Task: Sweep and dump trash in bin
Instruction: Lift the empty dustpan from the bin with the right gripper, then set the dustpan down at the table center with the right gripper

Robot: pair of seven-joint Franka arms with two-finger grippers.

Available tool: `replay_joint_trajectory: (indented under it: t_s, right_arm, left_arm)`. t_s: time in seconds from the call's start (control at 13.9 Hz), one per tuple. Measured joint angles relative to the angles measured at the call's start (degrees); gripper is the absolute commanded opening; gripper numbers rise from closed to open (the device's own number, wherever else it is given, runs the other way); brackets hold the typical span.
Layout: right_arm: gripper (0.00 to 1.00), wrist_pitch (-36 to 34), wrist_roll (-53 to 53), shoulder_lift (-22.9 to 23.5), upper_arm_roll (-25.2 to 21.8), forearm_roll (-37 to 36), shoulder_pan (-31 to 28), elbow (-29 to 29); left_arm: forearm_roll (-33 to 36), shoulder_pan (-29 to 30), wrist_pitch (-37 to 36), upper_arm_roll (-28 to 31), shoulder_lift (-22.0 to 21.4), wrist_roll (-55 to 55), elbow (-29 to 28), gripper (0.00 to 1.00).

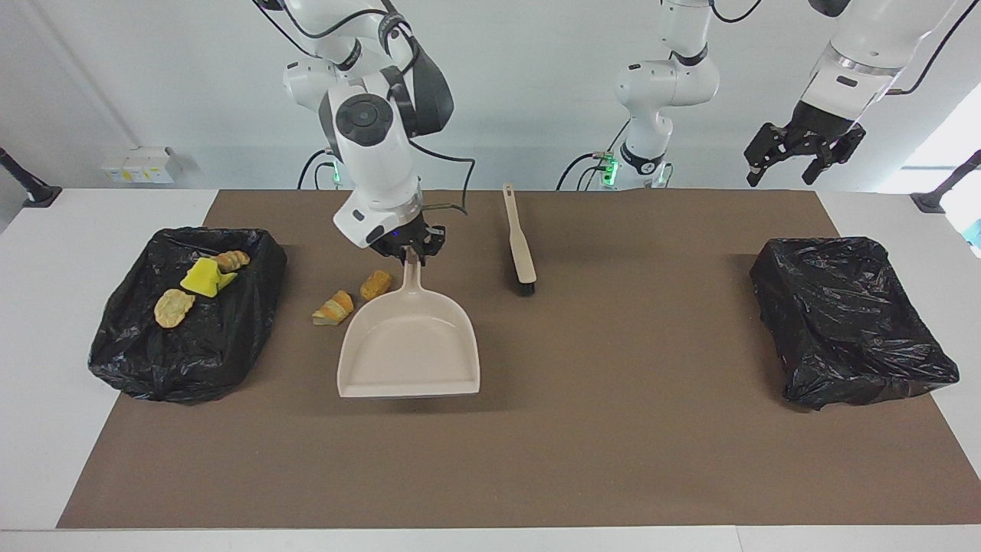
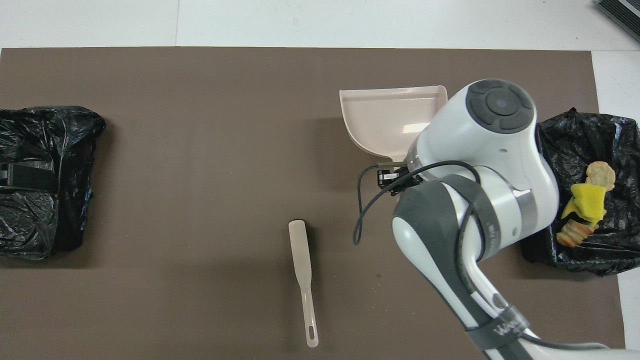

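My right gripper [image 1: 411, 254] is shut on the handle of the beige dustpan [image 1: 410, 349], over the mat beside two loose scraps of trash: an orange-striped one [image 1: 333, 308] and an orange-brown one [image 1: 375, 284]. The pan's mouth points away from the robots. I cannot tell if its lip touches the mat. The yellow-and-green scrap is hidden. The black-lined bin [image 1: 176, 368] at the right arm's end holds a yellow scrap [image 1: 203, 277], a tan one [image 1: 175, 307] and a striped one [image 1: 230, 261]. In the overhead view the right arm covers the loose scraps; the dustpan [image 2: 385, 112] and bin [image 2: 565, 130] show. My left gripper [image 1: 783, 172] waits open, high over the left arm's end.
The beige brush [image 1: 521, 249] lies on the brown mat near the robots, mid-table; it also shows in the overhead view [image 2: 302, 265]. A second black-lined bin [image 1: 843, 322] stands at the left arm's end, also in the overhead view [image 2: 40, 180].
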Motion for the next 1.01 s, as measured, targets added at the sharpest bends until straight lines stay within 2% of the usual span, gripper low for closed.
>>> replay_joint_trajectory:
  t_s: [0.22,0.65,0.86,0.94,1.01]
  right_arm:
    - [0.00,3.7,5.2,5.1,0.0,0.8,3.9,3.5]
    - [0.00,9.4,10.4,18.7,-0.1,1.0,10.0,12.8]
    - [0.00,10.9,10.9,21.9,0.2,1.7,10.8,14.3]
    - [0.14,10.9,10.9,22.1,0.2,2.8,10.8,14.5]
    - [0.91,10.9,10.9,22.0,0.2,3.7,10.8,14.6]
  left_arm:
    - [0.0,0.0,0.0,0.0,0.0,0.0,0.0,1.00]
    - [0.0,0.0,0.0,0.0,0.0,0.0,0.0,1.00]
    - [0.0,0.0,0.0,0.0,0.0,0.0,0.0,1.00]
    - [0.0,0.0,0.0,0.0,0.0,0.0,0.0,1.00]
    - [0.0,0.0,0.0,0.0,0.0,0.0,0.0,1.00]
